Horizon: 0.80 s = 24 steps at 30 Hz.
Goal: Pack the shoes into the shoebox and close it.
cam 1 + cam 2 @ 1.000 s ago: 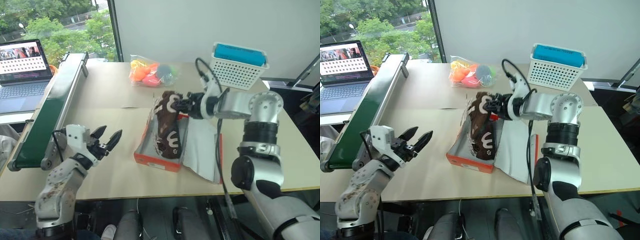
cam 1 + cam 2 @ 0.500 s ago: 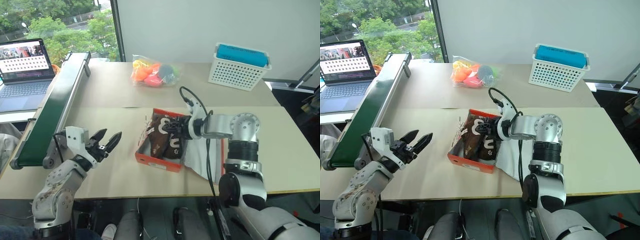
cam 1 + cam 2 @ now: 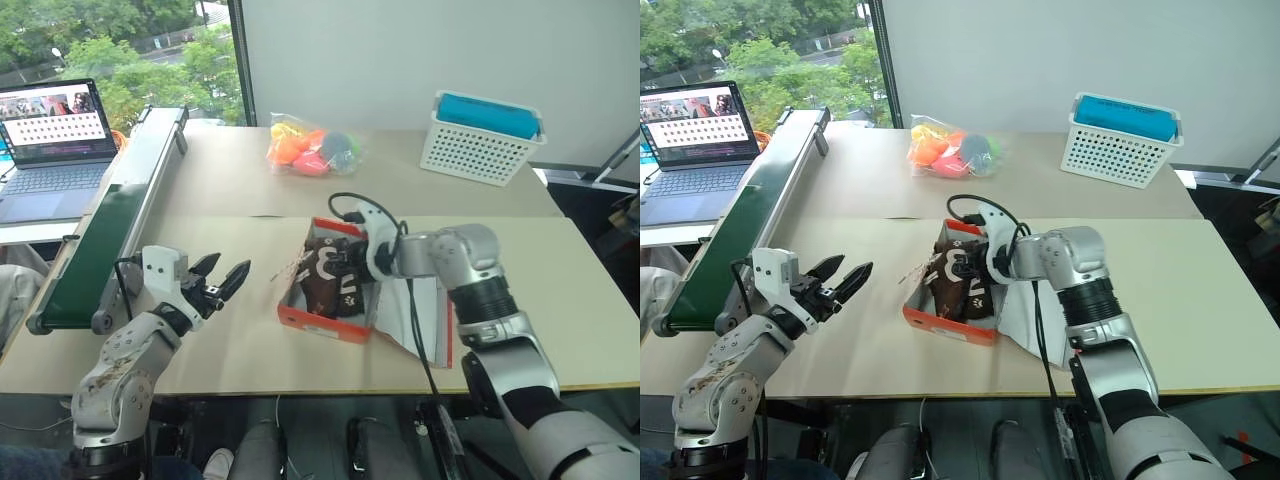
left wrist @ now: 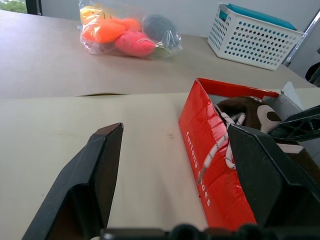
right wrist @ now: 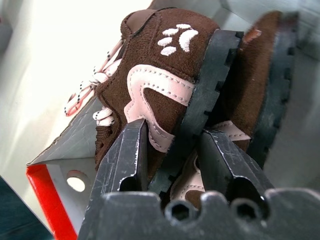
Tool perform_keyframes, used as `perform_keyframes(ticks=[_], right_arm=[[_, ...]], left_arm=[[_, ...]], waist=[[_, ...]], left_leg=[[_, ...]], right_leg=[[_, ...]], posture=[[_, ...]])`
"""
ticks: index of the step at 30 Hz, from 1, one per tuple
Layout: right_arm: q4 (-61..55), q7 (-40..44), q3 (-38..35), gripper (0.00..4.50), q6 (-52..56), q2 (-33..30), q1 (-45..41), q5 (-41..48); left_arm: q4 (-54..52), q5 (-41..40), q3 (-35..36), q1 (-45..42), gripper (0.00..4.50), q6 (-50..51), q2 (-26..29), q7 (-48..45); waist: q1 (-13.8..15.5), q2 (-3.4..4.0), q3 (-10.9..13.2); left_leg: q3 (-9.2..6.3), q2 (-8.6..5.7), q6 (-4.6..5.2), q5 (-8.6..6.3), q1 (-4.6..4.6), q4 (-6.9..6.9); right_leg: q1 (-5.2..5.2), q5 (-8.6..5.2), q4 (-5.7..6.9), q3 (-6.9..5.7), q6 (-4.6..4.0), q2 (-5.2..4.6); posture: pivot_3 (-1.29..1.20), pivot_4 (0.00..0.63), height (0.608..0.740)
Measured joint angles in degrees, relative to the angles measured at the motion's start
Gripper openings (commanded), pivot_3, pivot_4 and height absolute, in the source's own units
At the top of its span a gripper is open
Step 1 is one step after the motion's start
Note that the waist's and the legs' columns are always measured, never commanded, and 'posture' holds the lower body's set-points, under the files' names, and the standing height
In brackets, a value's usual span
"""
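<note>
Right wrist view has my right gripper [image 5: 170, 150] pinching the shoes [image 5: 165, 95] inside the shoebox [image 3: 325, 320], lid unclosed; my left gripper [image 3: 222, 280] is spread.

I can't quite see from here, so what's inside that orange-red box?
Two dark brown shoes lie in the shoebox, the right gripper shut on one. The box floor beneath them is covered.

Both arms are silver-grey metal with rounded joint housings and black bands between segments. Each ends in a white wrist block carrying two black, pointed fingers: the left gripper [image 3: 222, 283] and the right gripper [image 5: 172, 150]. A thin black cable [image 3: 415, 325] loops beside the right forearm. The right gripper's base shows hex screw recesses.
</note>
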Motion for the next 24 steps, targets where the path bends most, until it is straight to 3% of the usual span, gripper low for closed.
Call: perform_keyframes(ticks=[5, 15, 19, 24], right_arm=[[5.33, 1.34, 0.68, 1.68, -3.42, 6.1, -1.36, -5.64], [12.74, 8.66, -0.19, 1.68, -8.13, 7.7, -1.09, -12.16], [18.08, 10.18, -1.29, 1.68, -12.48, 8.22, -1.06, -13.83], [25.77, 10.21, -5.66, 1.68, -16.36, 8.95, -1.89, -13.99]], left_arm=[[0.0, 0.59, -0.55, -0.2, 3.53, 0.0, 0.02, 0.25], [0.0, 0.69, -1.64, -1.08, 3.53, 0.01, 0.31, 0.29], [0.01, 0.87, -2.13, -1.08, 3.53, 0.0, 0.49, 0.19], [0.04, 1.26, -2.15, -1.15, 3.53, -0.03, 0.8, -0.2]], waist=[[-0.7, 0.0, -0.01], [-1.49, 0.03, -0.7], [-1.49, 0.02, -1.24], [-1.36, 0.15, -1.93]], left_leg=[[-0.02, 0.06, -0.02, -0.01, 0.02, -0.04], [-0.01, 0.09, -0.08, -0.05, 0.35, -0.2], [-0.03, 0.16, -0.39, -0.24, 1.2, -0.37], [-0.11, 0.18, -0.66, -0.39, 1.57, -0.51]], right_leg=[[-0.04, -0.01, 0.07, 0.0, -0.16, 0.11], [0.13, -0.15, 0.11, 0.01, -0.24, 0.13], [0.82, -0.56, 0.04, 0.0, -0.28, 0.12], [0.94, -0.75, -0.02, -0.02, -0.51, 0.09]], posture=[[0.0, 0.15, 0.74], [0.0, 0.15, 0.74], [0.0, 0.15, 0.74], [0.0, 0.15, 0.74]])
